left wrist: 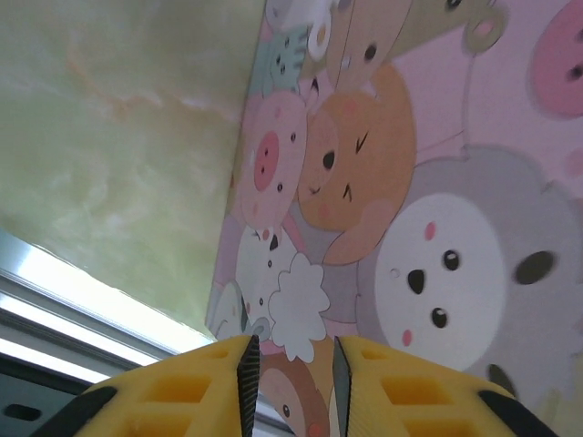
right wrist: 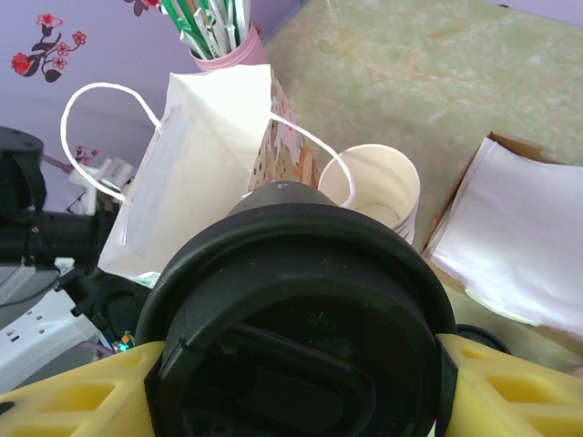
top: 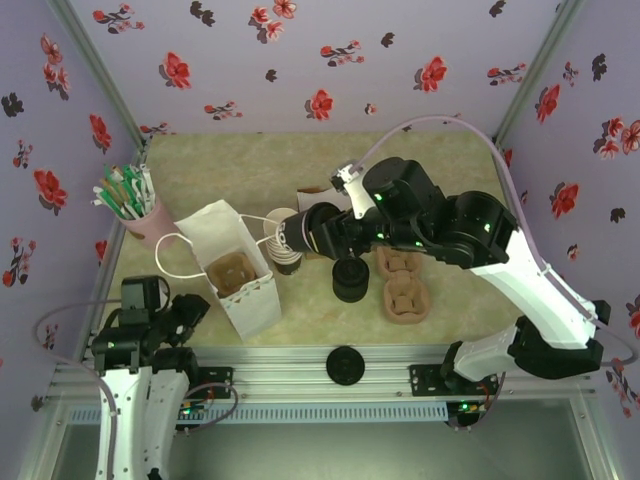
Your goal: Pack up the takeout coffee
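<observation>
My right gripper (right wrist: 296, 369) is shut on the takeout coffee (right wrist: 301, 309), its yellow fingers (right wrist: 496, 378) pressing either side just under the round black lid, which faces the camera. The cup's dark wall tapers away toward the open white paper bag (right wrist: 196, 155). From above, the right gripper (top: 298, 237) hangs just right of the bag (top: 222, 235), which holds a brown cup carrier (top: 236, 272). My left gripper (top: 192, 308) sits low by the bag's near-left corner. Its pads (left wrist: 248, 378) stand a narrow gap apart facing the cartoon-printed bag side (left wrist: 410, 182), with nothing between them.
A stack of lidless cream-rimmed cups (right wrist: 373, 187) stands right beside the bag. Spare black lids (top: 350, 280) and brown pulp carriers (top: 405, 290) lie to the right. A pink cup of stirrers (top: 135, 205) is at the back left, napkins (right wrist: 519, 237) near the middle. One loose lid (top: 344, 365) rests on the front rail.
</observation>
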Motion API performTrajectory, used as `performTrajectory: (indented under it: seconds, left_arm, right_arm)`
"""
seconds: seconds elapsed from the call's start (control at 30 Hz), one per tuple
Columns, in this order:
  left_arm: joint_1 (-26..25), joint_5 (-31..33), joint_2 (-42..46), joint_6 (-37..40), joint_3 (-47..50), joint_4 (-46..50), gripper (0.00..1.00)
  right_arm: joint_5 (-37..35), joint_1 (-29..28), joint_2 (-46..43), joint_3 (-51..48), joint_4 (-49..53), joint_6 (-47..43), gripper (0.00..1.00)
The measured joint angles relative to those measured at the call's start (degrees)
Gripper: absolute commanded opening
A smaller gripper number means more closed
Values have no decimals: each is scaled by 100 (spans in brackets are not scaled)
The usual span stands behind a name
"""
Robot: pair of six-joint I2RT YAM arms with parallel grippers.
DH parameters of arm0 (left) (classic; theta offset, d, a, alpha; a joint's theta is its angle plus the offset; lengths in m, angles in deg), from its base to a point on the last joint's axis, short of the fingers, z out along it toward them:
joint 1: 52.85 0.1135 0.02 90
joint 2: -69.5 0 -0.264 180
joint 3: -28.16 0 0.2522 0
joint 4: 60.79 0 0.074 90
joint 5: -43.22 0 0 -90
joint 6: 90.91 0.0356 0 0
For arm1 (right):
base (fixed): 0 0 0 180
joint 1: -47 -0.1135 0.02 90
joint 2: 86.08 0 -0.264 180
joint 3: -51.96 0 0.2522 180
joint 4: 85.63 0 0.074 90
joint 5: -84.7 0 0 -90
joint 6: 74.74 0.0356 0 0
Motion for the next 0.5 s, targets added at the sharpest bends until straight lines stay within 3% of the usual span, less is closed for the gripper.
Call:
performTrajectory:
  seconds: [0.2, 0.5]
  left_arm:
    - [-1126, 33, -42, -706, 505, -697, 29]
    - [-3746, 1093, -1281, -1801, 678, -2186, 31]
  right_arm:
    - [92, 0, 310, 258, -44, -37, 65]
    - [286, 0, 708, 776, -61, -39, 65]
